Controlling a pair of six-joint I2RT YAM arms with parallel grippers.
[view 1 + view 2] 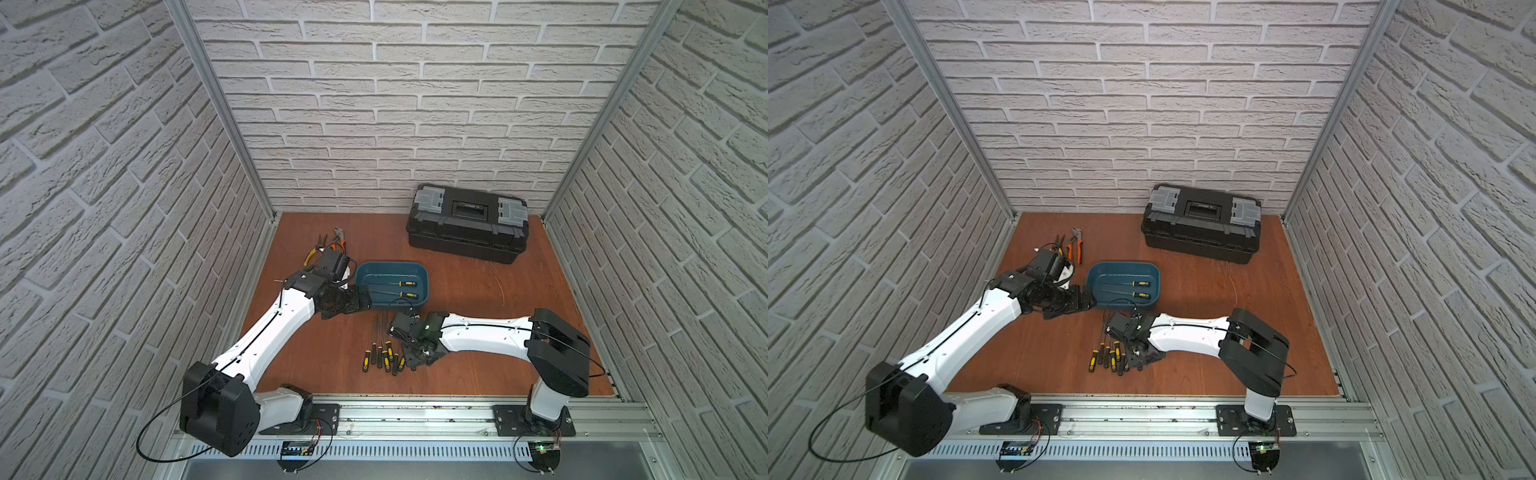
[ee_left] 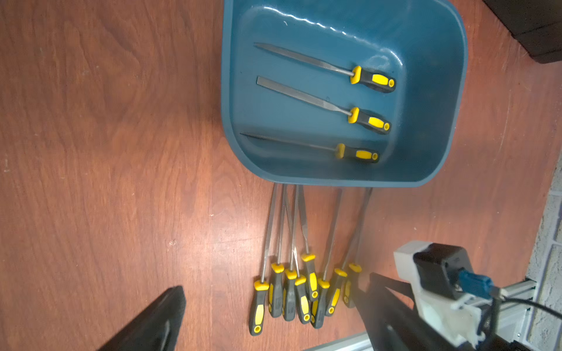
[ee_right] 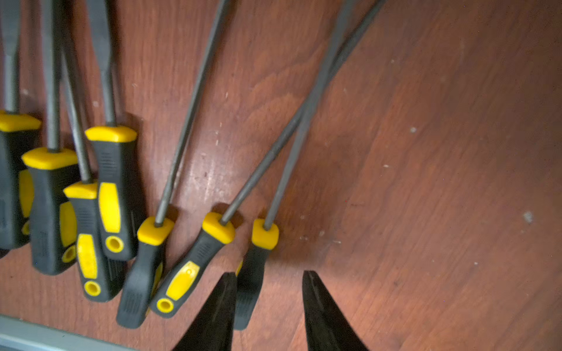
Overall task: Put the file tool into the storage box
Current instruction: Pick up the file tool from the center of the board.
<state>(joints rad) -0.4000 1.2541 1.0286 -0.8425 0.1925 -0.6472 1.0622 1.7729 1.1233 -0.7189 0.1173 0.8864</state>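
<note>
The teal storage box [image 1: 371, 272] sits mid-table with three yellow-and-black file tools [image 2: 322, 65] lying in it. Several more file tools [image 1: 384, 353] lie in a row on the wood, handles toward the front rail. My right gripper [image 3: 268, 274] is low over the rightmost file tool [image 3: 265, 233]. Its fingers stand on either side of the black handle. The handle lies against one finger [image 3: 223, 304], and a gap shows to the opposite finger. My left gripper [image 1: 355, 302] hovers wide open and holds nothing, beside the box's left end.
A large black toolbox [image 1: 467, 224] with grey latches stands shut at the back right. Pliers [image 1: 338, 239] with orange and yellow handles lie at the back left, behind the left wrist. The aluminium rail [image 1: 415, 415] runs along the table's front edge.
</note>
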